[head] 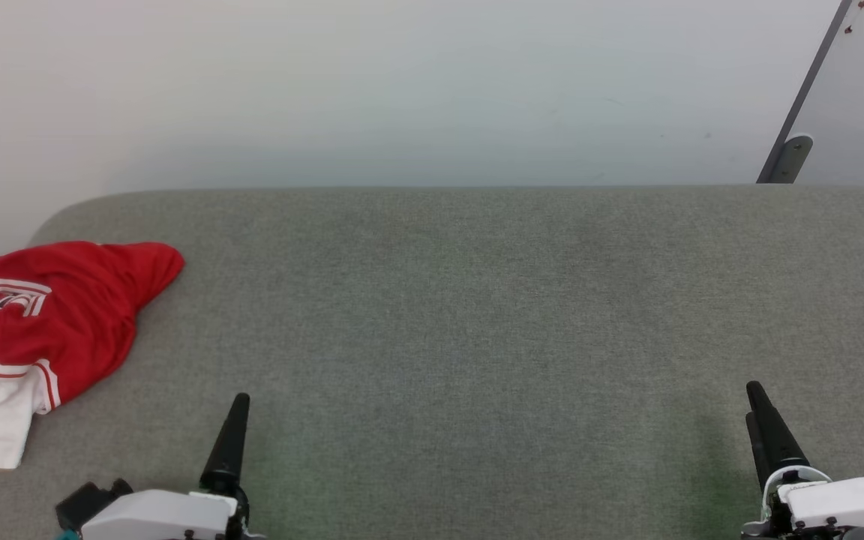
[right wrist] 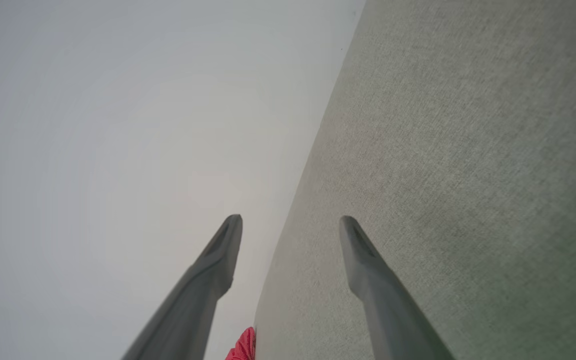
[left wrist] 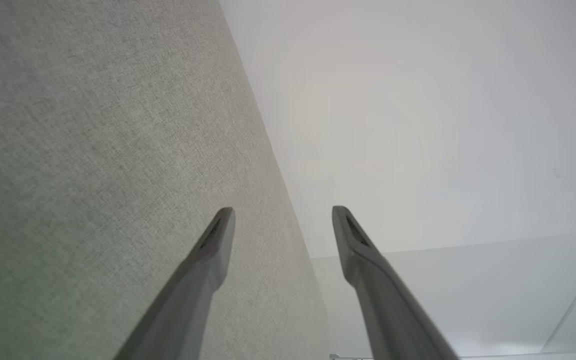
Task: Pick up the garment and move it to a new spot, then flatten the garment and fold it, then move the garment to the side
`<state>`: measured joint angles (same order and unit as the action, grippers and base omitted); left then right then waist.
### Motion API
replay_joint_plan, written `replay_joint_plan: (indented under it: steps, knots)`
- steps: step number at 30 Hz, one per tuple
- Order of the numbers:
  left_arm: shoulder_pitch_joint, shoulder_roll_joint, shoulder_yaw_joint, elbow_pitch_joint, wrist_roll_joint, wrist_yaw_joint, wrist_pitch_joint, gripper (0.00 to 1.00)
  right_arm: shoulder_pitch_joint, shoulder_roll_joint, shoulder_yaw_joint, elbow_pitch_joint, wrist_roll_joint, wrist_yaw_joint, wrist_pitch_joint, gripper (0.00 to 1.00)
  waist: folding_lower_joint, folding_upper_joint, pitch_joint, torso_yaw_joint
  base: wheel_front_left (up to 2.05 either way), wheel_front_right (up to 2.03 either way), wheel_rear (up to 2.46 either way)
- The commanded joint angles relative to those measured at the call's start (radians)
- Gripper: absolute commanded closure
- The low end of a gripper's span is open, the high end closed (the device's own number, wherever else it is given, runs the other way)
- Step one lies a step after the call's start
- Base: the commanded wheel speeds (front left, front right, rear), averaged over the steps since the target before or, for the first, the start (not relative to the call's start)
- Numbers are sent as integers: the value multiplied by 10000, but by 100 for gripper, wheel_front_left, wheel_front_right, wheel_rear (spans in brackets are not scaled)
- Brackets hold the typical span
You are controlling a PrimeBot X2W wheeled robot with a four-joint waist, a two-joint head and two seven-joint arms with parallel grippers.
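Fingers (head: 228, 450): long, dark, tapered, slotted near tips. Wrist housings (head: 154, 516): white, small dark screws. Right wrist: pale cable loop (head: 796, 474), probably.

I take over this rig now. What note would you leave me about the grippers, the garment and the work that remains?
Left gripper: jaws open, empty, over the grey surface.
Right gripper: jaws open, empty.
Garment: crumpled at the surface's left edge, nearer the left gripper, untouched.
Done: nothing yet.
Left: pick it up, move it, flatten, fold, set aside.
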<state>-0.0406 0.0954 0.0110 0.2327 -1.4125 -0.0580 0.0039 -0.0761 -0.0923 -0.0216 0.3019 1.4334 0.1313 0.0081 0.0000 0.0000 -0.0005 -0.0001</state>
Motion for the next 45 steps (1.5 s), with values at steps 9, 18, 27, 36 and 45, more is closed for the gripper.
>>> replay_joint_plan:
  steps: [9, 18, 27, 36, 45]
  knots:
    - [-250, 607, -543, -144, 2232, 658, -472, 0, -594, -346, 192, 341, -2680, -3, -413, 0, 0, 0, -54, -18, 0, 0, 0]
    - [-197, 848, -817, -54, 4099, 970, -788, 0, -597, -297, 194, 415, -4773, -4, -436, 0, 0, 0, -119, -8, 0, 0, 0]
    - [-208, 967, -851, -21, 5538, 1049, -1073, 0, -585, -266, 254, 288, -6025, -4, -479, 0, 0, 0, -143, 13, 0, 0, 0]
    - [-181, 996, -657, -162, 6770, 904, -1339, 0, -566, -311, 270, 168, -6942, -5, -578, 0, 0, 0, -143, 28, 0, 0, 0]
    - [-103, 995, -497, -250, 7887, 696, -1584, 0, -526, -366, 257, 61, -7785, -6, -717, 0, 0, 0, -150, 22, 0, 0, 0]
